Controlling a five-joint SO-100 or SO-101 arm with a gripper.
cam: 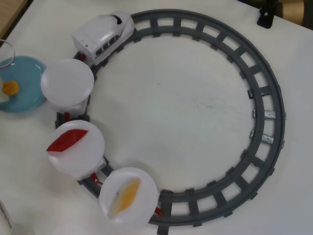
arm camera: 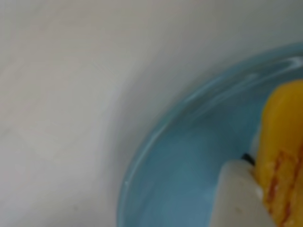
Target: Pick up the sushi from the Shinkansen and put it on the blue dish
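**Sushi at the blue dish**

My fingers (arm camera: 258, 189) press against the sushi (arm camera: 284, 156) just above the blue dish (arm camera: 189, 156); whether they clamp it I cannot tell. Beside the dish, the Shinkansen (cam: 103, 34) pulls 3 white discs (cam: 67, 82) along the grey track (cam: 266, 122) on the surface (cam: 186, 107).
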